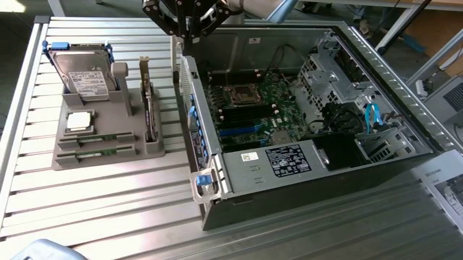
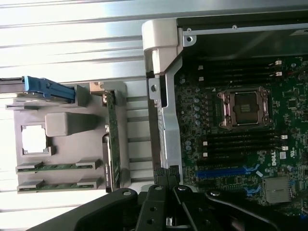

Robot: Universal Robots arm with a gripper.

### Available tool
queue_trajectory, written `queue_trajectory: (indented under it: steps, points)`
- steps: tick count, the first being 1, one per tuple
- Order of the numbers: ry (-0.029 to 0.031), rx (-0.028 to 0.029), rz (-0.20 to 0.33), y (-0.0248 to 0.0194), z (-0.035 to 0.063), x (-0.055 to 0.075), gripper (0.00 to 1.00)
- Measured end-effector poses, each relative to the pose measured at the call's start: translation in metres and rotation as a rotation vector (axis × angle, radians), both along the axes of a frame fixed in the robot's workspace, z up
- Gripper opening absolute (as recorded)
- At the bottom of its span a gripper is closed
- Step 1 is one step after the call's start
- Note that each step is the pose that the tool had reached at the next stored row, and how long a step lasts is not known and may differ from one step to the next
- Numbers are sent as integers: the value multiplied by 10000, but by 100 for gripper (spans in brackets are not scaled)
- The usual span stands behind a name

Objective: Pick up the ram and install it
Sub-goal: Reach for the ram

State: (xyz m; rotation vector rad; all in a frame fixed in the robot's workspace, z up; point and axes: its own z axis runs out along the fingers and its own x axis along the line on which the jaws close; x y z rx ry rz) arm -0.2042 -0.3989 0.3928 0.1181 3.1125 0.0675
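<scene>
Your parts count
You have two ram sticks (image 1: 96, 140), one processor chip (image 1: 78, 121), one hard drive (image 1: 88, 78), one expansion card (image 1: 148, 111), one computer case (image 1: 311, 196).

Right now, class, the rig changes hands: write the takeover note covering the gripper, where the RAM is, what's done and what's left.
Gripper: shut, holding nothing, hovering over the edge of the open computer case nearest the holder.
RAM sticks: both stand on edge in the grey holder, at the exterior view's left of the case.
Done: nothing visible; the memory slots on the motherboard look empty.
Left: pick-up and installation, neither yet done.
</scene>
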Motion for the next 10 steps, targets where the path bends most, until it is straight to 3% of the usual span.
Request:
queue_trajectory:
  steps: [10]
  points:
    - [-1, 1, 1, 0, -1, -146, 10]
